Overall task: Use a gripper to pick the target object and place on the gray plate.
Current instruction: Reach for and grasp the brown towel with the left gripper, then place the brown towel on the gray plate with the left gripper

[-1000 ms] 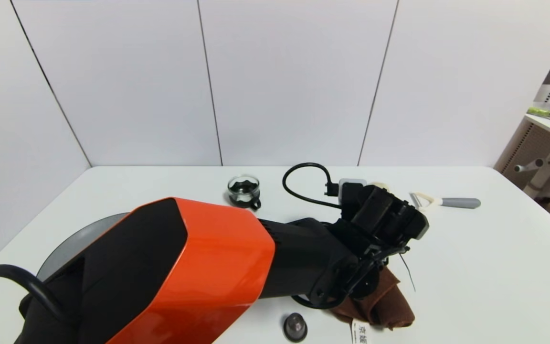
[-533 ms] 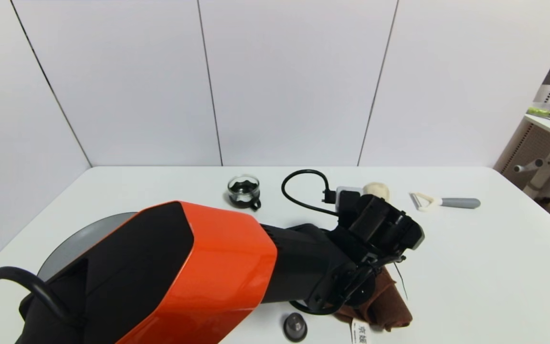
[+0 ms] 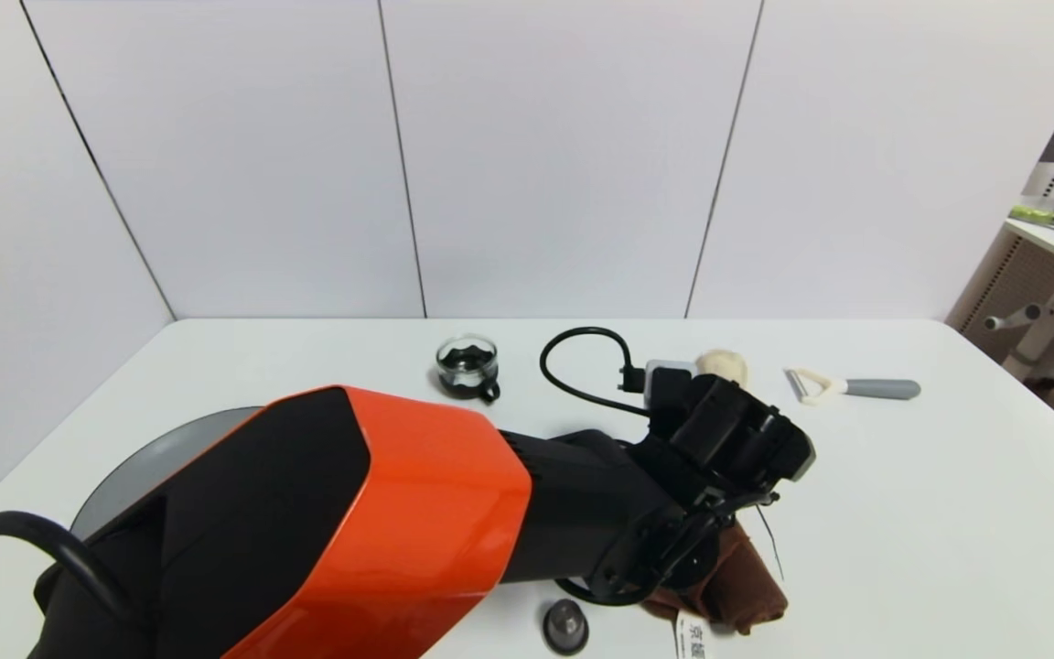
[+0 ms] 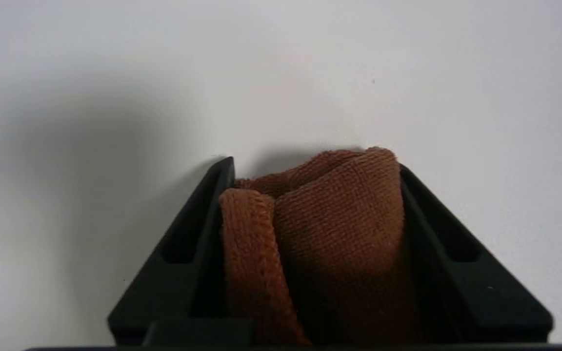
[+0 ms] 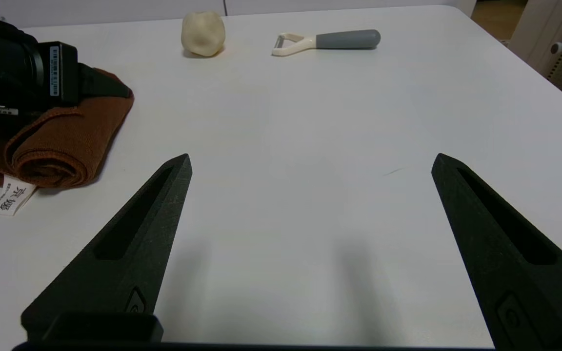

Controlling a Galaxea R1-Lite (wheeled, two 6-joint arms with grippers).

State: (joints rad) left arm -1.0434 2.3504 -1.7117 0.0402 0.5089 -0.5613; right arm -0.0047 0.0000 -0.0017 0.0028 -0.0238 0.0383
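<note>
The dark brown towel [image 3: 751, 586] lies on the white table at the front centre, its white tag [image 3: 693, 636] pointing to the front edge. My left gripper [image 4: 315, 163] reaches down over it from the left. Its jaws are closed on a bunched fold of the towel [image 4: 330, 229]. In the right wrist view the towel [image 5: 56, 141] still rests on the table under the left gripper's fingers [image 5: 108, 87]. The gray plate [image 3: 138, 467] sits at the front left, mostly hidden behind my left arm. My right gripper [image 5: 310, 161] is open and empty, low over bare table to the right of the towel.
A beige dough ball [image 3: 722, 364] and a gray-handled peeler [image 3: 856, 387] lie beyond the towel. A small glass cup [image 3: 468, 364] stands at the back centre. A small dark round lid [image 3: 565, 627] lies at the front edge, left of the towel.
The left wrist shifted slightly left and down, uncovering the dough ball. The towel's right edge has drawn in a little under the gripper. The right arm has not moved.
</note>
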